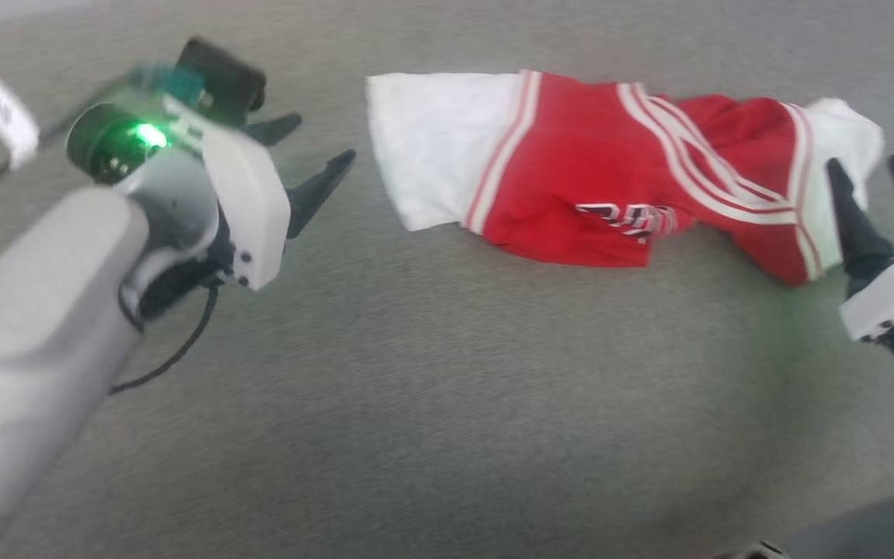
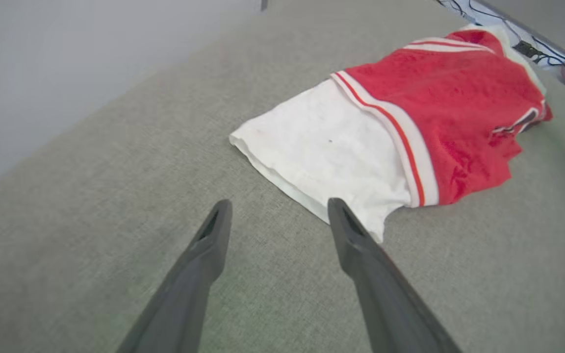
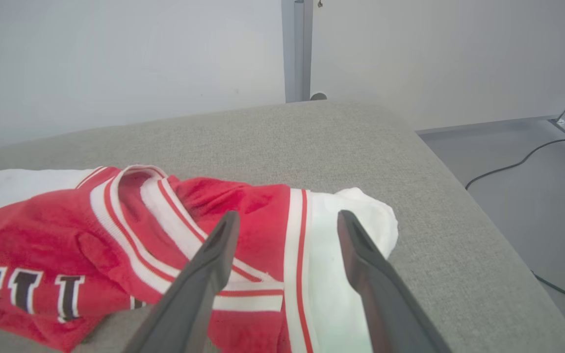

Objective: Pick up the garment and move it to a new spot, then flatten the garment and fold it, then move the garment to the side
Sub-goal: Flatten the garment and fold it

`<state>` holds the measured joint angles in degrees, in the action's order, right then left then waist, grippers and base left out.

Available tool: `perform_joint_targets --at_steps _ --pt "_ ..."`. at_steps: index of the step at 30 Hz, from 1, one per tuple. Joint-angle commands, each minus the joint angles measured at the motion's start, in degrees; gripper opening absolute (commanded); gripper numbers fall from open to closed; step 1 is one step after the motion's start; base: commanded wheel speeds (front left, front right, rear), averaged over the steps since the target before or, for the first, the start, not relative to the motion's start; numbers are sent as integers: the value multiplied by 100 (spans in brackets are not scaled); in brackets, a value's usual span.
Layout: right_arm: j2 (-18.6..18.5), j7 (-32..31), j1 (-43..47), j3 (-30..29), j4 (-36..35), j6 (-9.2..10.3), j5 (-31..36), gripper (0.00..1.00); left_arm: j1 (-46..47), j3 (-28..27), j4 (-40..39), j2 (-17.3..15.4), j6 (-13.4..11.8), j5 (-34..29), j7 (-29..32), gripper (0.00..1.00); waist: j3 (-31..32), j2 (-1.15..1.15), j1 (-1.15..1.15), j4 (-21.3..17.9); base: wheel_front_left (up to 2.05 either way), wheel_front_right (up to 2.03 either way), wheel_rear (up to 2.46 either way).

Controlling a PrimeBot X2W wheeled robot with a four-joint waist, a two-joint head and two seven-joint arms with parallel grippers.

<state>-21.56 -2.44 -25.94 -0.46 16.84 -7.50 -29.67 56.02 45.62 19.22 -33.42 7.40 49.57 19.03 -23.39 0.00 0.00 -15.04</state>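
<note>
Head view: jersey (image 1: 587,186) lies bunched, upper middle to right, on gray cloth top (image 1: 416,373). To flatten well, claws shd pinch both ends & pull apart. L claw (image 1: 323,138), upper left: wide, empty, apart from jersey. R claw (image 1: 866,161), right edge: wide, empty. L wrist view: white end mid frame, near tips. R wrist view: wide over striped end; touching? can't tell.

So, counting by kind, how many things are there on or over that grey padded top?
The jersey, red and white: 1
The grippers, both open: 2, the left gripper and the right gripper
Total: 3
</note>
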Motion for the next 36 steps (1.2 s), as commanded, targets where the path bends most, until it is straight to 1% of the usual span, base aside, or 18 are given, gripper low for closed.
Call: perform_joint_targets --at_steps 1,3,4,7,9,12,15,18,19,20,21,22,23,25,28,32,36 --pt "55 21 71 51 -124 2 -32 100 264 36 264 48 10 354 434 100 -117 0 0 -299 0 0 0" --pt "145 20 116 130 -244 2 -54 100 569 178 642 141 11 795 1220 100 -179 0 0 -449 0 0 0" --pt "145 20 116 130 -244 2 -54 100 569 178 642 141 11 795 1220 100 -179 0 0 -449 0 0 0" --pt "244 52 170 182 -372 2 -52 100 948 162 1295 297 -34 1230 2078 100 -261 0 0 -649 0 0 0" --pt "320 62 210 230 -429 2 -39 100 1117 206 1622 407 -70 1378 2538 100 -309 0 0 -761 0 0 0" --pt "393 76 225 265 -452 1 2 100 1271 192 1977 520 -157 1550 2903 100 -378 0 0 -896 0 0 0" --pt "465 92 248 308 -464 1 82 100 1206 312 2225 612 -148 1616 3178 100 -449 0 0 -982 0 0 0" --pt "502 61 267 328 -489 1 132 100 1073 310 2368 796 -148 1795 3412 100 -486 0 0 -1009 0 0 0" --pt "513 44 258 340 -503 1 156 100 1068 340 2375 815 -133 1780 3413 94 -499 0 0 -1013 0 0 0" --pt "525 34 238 347 -521 2 180 100 1067 348 2371 835 -118 1778 3376 62 -514 0 0 -1010 0 0 0" --pt "537 13 211 360 -536 1 182 100 1047 300 2393 877 -110 1850 3338 43 -521 0 0 -1002 0 0 0" --pt "535 5 186 363 -553 1 210 100 1022 259 2408 936 -97 1917 3317 15 -514 0 0 -977 0 0 0" --pt "521 -11 161 352 -574 1 235 100 1023 254 2404 980 -90 1927 3266 0 -498 0 0 -939 0 0 0" --pt "499 -45 137 336 -619 1 268 100 1056 239 2415 969 -58 1877 3077 0 -443 0 0 -839 0 0 0" --pt "421 -106 155 275 -682 1 311 100 1100 84 2488 936 -32 1968 2760 0 -310 0 0 -616 0 0 0" --pt "357 -241 257 177 -786 1 380 100 995 -110 2540 786 -5 2080 2381 0 -84 0 0 -232 0 0 0" --pt "274 -408 354 98 -879 1 417 100 721 -226 2400 561 7 2285 2182 0 143 0 0 180 0 0 0"
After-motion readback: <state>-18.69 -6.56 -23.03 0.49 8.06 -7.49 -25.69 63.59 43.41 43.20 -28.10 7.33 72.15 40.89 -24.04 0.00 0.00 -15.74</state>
